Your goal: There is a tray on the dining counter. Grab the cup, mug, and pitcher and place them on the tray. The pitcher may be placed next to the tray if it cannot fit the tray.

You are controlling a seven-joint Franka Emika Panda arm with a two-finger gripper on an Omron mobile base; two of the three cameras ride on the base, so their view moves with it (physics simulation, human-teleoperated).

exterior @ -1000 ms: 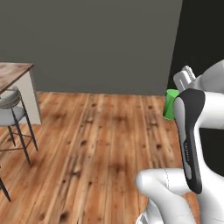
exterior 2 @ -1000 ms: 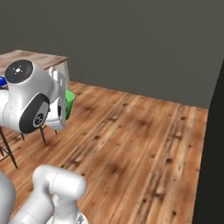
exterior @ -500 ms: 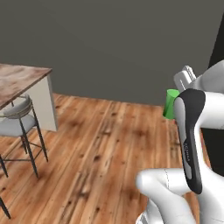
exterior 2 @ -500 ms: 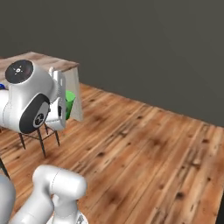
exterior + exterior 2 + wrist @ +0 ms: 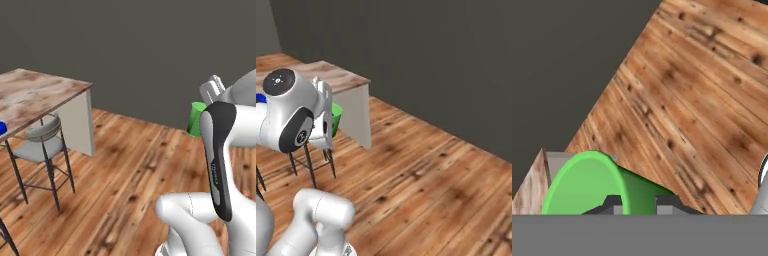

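My gripper (image 5: 637, 202) is shut on the green cup (image 5: 587, 185), with one finger inside the rim and one outside. The cup (image 5: 196, 119) hangs in the air beside the arm, high above the wooden floor, and its rim (image 5: 336, 116) pokes out past the hand. The dining counter (image 5: 35, 92) with its marbled top stands to the left, and its end (image 5: 338, 77) lies just beyond the hand. A sliver of the blue tray (image 5: 2, 128) lies on it at the picture's left edge (image 5: 260, 98). The mug and the pitcher are out of view.
A grey-seated stool (image 5: 42, 137) on thin black legs stands against the counter's near side. Bare wooden floor (image 5: 125, 175) stretches from the counter to a dark grey wall (image 5: 140, 50) behind.
The whole picture has shifted as the base moved: the counter and stool have come further into view from the left. The cup stays in the shut gripper.
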